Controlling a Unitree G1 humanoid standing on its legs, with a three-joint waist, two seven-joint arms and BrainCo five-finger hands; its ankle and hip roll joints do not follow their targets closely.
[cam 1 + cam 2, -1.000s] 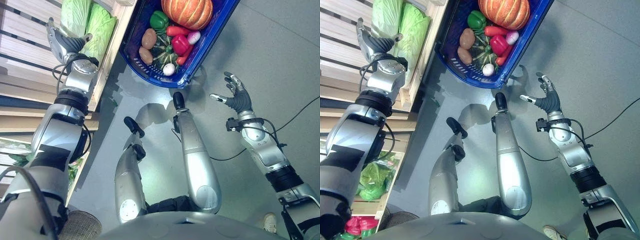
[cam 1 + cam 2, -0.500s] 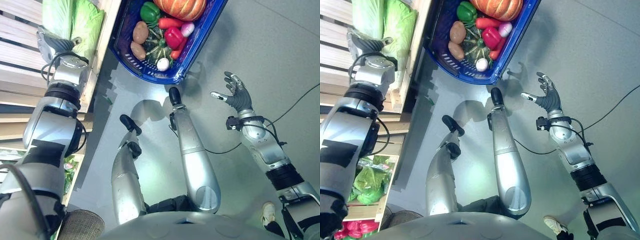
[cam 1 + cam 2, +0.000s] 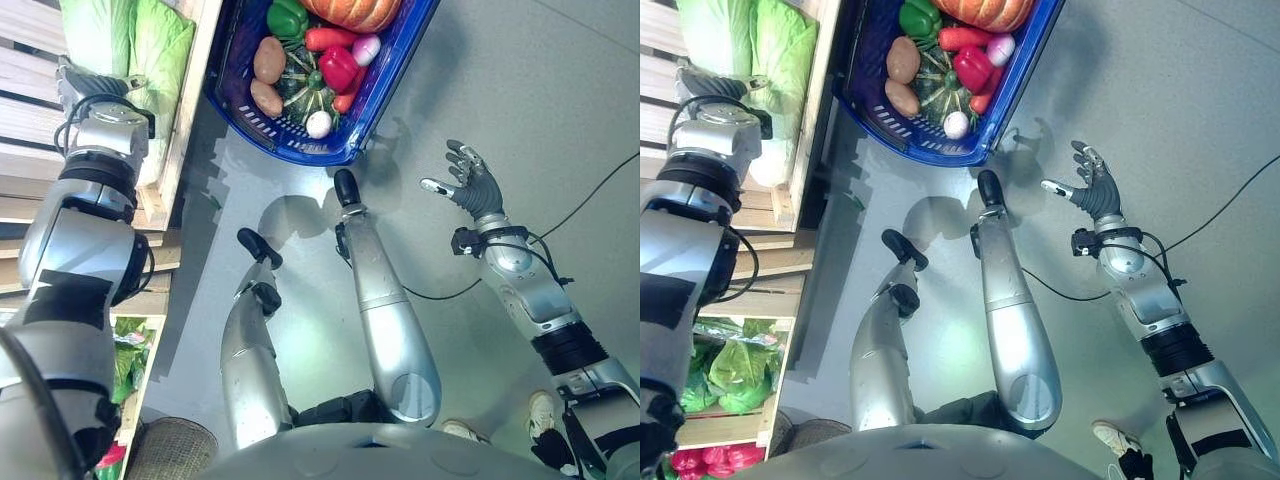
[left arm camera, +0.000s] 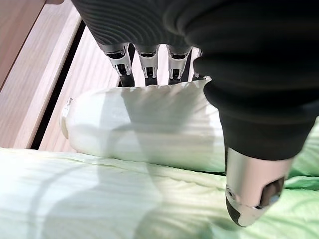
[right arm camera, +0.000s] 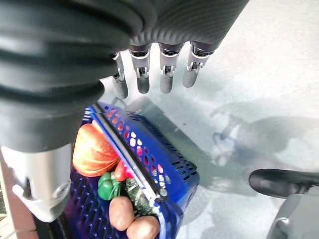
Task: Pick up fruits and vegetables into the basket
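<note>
The left robot hand reaches into a wooden crate on the slatted shelf. From the head views mostly its dark ribbed cover shows, lying against the cabbages. In the left wrist view its fingers run straight over the far side of a pale napa cabbage, their tips hidden behind it, and the thumb hangs over a second, greener cabbage in front. Whether the hidden tips press or curl on the pale cabbage cannot be made out.

The right robot hand hangs over the grey floor, well apart from everything, fingers spread and relaxed, palm bare.

The blue basket stands on the floor just beside the crate; its far end is cut off by the edge of the head views. Inside it lie an orange pumpkin, only partly in view, a green pepper, a red pepper, 2 brown potatoes, a dark striped squash, a white egg-shaped thing and a pink-and-white one. A long red vegetable lies between the peppers.

On a lower shelf, leafy greens sit half hidden behind the left arm, with something pink-red below them, too cut off to name.
</note>
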